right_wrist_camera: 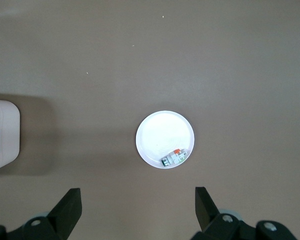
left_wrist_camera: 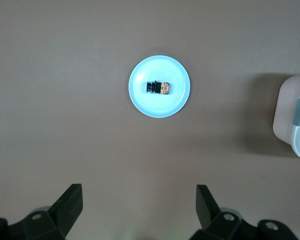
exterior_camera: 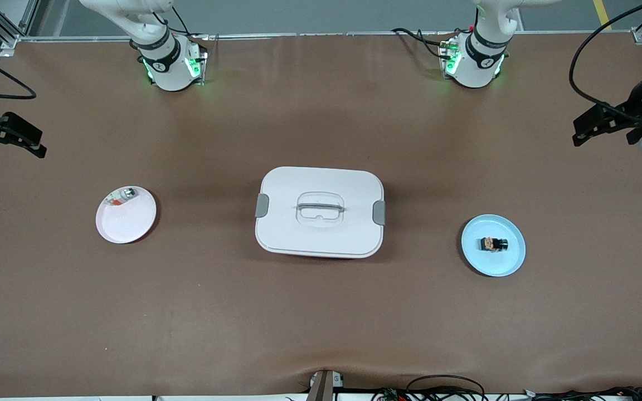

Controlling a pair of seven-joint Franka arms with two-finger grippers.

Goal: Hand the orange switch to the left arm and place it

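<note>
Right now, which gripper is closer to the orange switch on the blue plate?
Left. The left gripper hangs open at that plate's table end; the right gripper is past the box.
The orange switch.

Even overhead light, soft shadow round the box (exterior_camera: 320,211), green LED glow at bases, wrist views perhaps slightly soft

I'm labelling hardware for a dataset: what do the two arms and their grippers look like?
Both arms are white and jointed, with black bands, black cables and green lights at the bases. The left gripper and right gripper are black, each with two fingers.
</note>
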